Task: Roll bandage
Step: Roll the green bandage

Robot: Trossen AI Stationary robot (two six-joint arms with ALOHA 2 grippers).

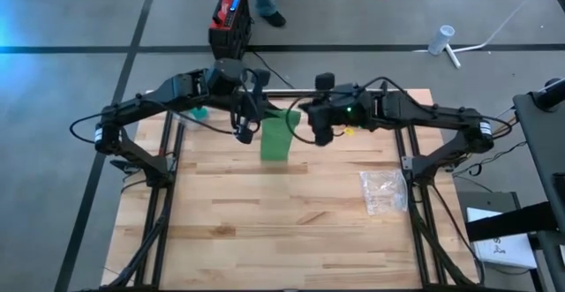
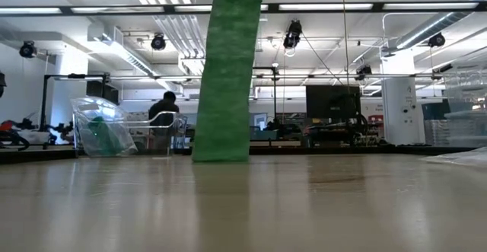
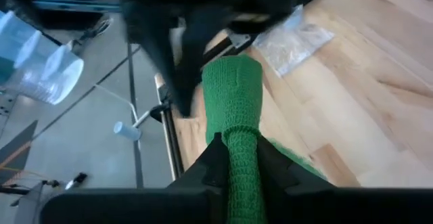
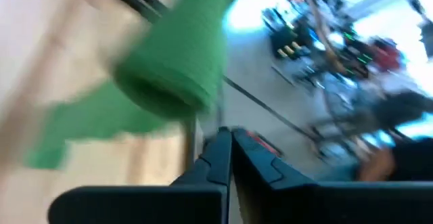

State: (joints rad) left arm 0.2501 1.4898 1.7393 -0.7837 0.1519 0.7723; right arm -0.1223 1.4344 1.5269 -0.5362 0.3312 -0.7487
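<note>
Table edge: bare wooden table [image 1: 265,230] up front, and a clear plastic bag [image 1: 383,191] lay flat on its right side, well apart from the action.
Bandage: the green bandage [image 1: 275,138] hung over the far middle of the table, long axis vertical (the low view had it as a straight band [image 2: 224,77] dropping from above the picture to the tabletop), its loose end touching the wood.
Rolled end: up top, a stubby roll [image 3: 233,92]; in the right wrist view its open round end [image 4: 166,88] faced the camera, with the strip trailing away below it.
Left gripper: the left gripper [image 3: 233,163] was clamped on the bandage, fingers pinching the strip where it narrowed, just below the roll.
Right gripper: the right gripper [image 4: 226,146] had its fingers pressed together on nothing, beside the roll and not touching it.
Arms: both met above the far edge, the left one from the left, the right one from the right.
Farther back: a clear bin [image 2: 103,130] with something green in it, on the far left.
Room: a person [image 2: 163,111] stood beyond the table.
</note>
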